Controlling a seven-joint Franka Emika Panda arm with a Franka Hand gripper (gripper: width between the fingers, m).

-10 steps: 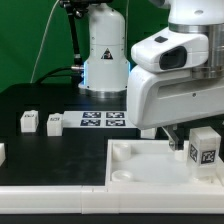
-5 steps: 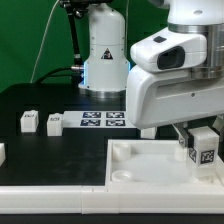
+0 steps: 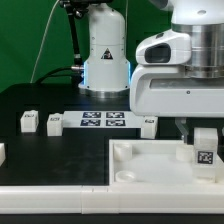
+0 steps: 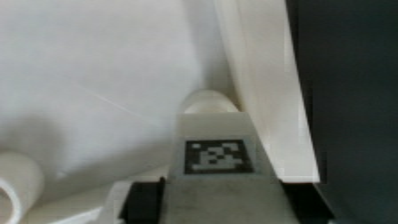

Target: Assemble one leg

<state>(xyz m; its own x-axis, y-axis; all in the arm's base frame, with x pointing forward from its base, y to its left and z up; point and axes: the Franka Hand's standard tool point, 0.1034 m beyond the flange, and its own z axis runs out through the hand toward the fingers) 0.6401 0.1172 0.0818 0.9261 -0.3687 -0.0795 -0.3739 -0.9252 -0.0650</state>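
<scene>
Nearest the camera lies the big white panel (image 3: 130,170), flat on the black surface (image 3: 50,150), raised rim all round. At its near corner on the exterior view's right, there's the leg (image 3: 206,152), upright, tag facing us, and the claw (image 3: 203,134) is clamped on it from above. The wrist view backs that up: the leg (image 4: 219,155) sits squeezed between the two dark fingers (image 4: 146,200), its far end pointing at the rounded corner pocket (image 4: 210,102) of the panel (image 4: 89,80), with the rim and the dark surface (image 4: 347,80) just beside. Whether the leg touches the pocket floor, I cannot tell.

Further back, a cut-off block (image 3: 2,152) peeks in at the exterior view's left edge. Behind it, a loose block (image 3: 29,121) and its twin (image 3: 54,123) stand near each other, then the marker board (image 3: 102,121), then a third block (image 3: 148,124) just beside the board's end. Farthest off, the arm's white base (image 3: 105,55) against the green backdrop (image 3: 30,40).
</scene>
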